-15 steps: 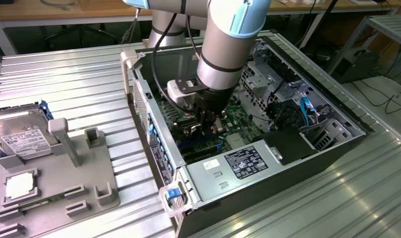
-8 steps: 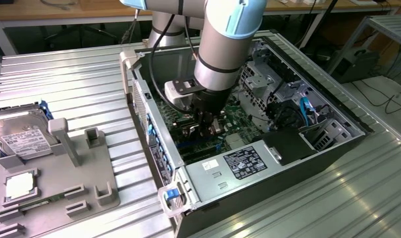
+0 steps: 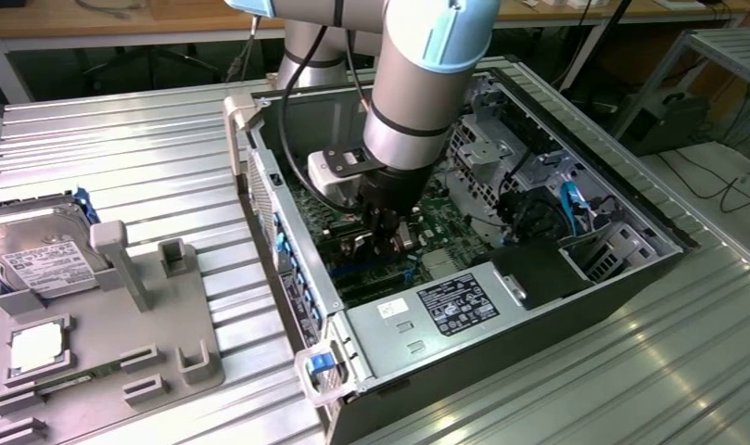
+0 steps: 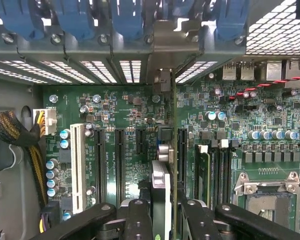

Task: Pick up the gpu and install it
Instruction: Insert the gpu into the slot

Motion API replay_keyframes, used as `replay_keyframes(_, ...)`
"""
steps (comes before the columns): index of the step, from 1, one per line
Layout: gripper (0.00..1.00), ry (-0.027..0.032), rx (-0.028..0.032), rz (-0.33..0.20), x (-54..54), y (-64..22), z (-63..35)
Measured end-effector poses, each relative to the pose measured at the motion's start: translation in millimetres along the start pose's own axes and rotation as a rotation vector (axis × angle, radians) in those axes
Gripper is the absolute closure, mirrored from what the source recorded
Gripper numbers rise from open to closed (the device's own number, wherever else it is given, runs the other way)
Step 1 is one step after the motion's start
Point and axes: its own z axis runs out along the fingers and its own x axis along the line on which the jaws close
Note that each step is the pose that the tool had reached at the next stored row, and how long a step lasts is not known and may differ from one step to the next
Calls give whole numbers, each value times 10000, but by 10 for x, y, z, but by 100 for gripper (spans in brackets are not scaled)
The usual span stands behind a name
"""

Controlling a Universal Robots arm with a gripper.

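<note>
Fingers (image 4: 162,212) pinched the thin black gpu (image 4: 162,165) edge-on, its long axis parallel to the black motherboard slots (image 4: 117,160), directly over the green motherboard (image 4: 135,120).

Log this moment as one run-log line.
gripper: shut on gpu | gpu: edge-on above motherboard slots | location: inside open computer case
</note>
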Motion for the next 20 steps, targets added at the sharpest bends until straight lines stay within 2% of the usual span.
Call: replay_keyframes(20,72,4,0,8,2,-1,2)
